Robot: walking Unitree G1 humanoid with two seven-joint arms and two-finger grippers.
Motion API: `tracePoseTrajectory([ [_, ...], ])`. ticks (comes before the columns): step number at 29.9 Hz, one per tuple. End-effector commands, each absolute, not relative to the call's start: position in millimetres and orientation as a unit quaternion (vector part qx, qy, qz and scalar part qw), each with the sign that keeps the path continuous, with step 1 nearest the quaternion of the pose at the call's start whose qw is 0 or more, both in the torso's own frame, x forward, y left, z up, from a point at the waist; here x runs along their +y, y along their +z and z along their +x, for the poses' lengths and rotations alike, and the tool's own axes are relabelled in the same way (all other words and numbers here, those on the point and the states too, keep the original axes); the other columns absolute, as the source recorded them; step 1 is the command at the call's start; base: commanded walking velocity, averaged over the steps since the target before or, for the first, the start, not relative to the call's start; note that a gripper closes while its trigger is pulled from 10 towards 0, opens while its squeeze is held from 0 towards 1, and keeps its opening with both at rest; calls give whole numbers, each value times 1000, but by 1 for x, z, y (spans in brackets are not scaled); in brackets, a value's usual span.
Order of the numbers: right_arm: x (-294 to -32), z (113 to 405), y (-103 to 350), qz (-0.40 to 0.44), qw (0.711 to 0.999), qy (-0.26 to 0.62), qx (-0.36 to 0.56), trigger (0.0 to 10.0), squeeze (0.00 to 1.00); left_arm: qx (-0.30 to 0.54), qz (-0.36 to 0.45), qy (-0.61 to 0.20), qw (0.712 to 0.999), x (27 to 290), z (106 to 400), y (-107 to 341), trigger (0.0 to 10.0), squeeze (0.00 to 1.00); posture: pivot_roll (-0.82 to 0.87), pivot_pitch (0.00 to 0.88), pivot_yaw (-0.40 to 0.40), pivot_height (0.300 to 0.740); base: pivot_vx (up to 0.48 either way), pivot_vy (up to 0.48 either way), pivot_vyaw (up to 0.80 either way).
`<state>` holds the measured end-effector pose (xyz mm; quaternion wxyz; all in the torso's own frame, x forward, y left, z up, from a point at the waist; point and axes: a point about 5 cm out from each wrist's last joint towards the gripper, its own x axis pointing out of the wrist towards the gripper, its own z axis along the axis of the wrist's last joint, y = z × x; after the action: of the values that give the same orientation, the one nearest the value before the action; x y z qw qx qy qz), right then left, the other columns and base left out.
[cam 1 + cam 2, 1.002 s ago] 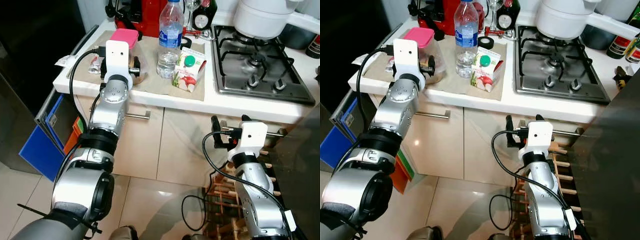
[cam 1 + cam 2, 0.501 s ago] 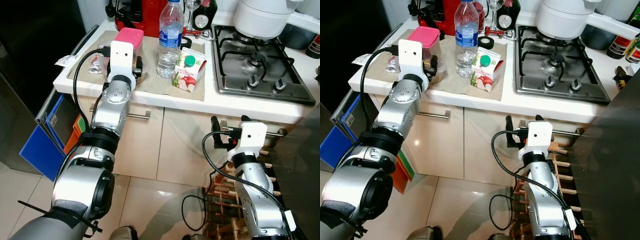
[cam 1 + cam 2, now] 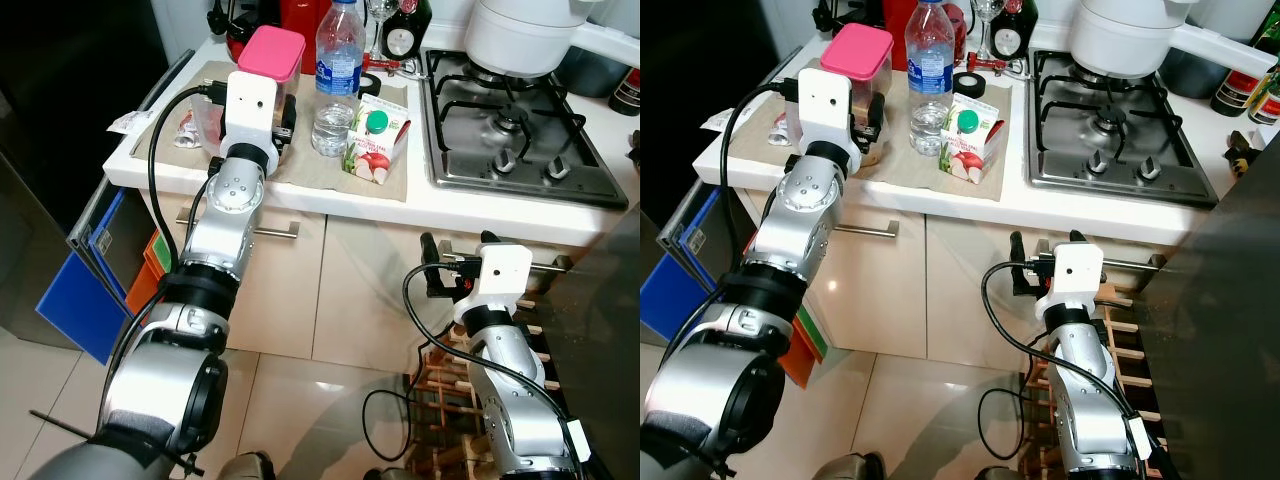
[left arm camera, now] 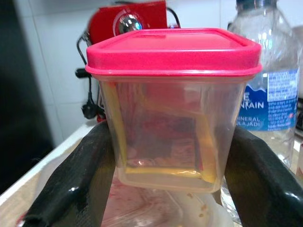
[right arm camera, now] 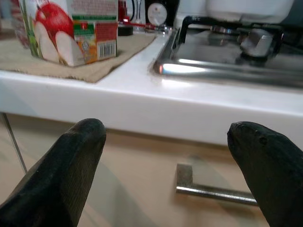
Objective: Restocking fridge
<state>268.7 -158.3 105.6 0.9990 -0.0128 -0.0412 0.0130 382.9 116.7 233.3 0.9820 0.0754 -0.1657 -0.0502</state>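
Left gripper (image 4: 161,189): raised over counter, fingers clamping pink-lidded container (image 4: 173,104). Right gripper (image 5: 170,165): low before cabinet, fingers spread, empty. Water bottle (image 4: 270,90) label partly legible: "NTAIN".

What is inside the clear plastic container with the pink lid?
Through the clear plastic container with the pink lid, held by the left gripper, yellowish flat pieces show; what they are cannot be told. The lid covers the top.

white countertop (image 3: 500,215), cream cabinets (image 3: 360,290), glossy tiles (image 3: 300,400)
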Motion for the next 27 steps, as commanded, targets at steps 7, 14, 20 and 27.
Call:
tracePoseTrajectory([
  [7, -156, 276, 100, -19, 999, 24, -39, 10000, 0, -227, 80, -37, 970, 150, 355, 252, 0, 0, 35, 12, -8, 740, 0, 0, 0],
  [14, -161, 283, 107, -12, 998, 5, -62, 10000, 0, -214, 103, -31, 971, 159, 329, 233, 0, 0, 65, 0, -8, 740, 0, 0, 0],
  [20, -183, 280, 137, -10, 992, -49, -120, 10000, 0, -173, 94, -70, 978, 154, 301, 207, 0, 0, 67, 2, -2, 740, 0, 0, 0],
  [27, -195, 268, 134, -30, 992, -53, -111, 10000, 0, -145, 105, -112, 977, 145, 286, 189, 0, 0, 57, 8, -3, 740, 0, 0, 0],
])
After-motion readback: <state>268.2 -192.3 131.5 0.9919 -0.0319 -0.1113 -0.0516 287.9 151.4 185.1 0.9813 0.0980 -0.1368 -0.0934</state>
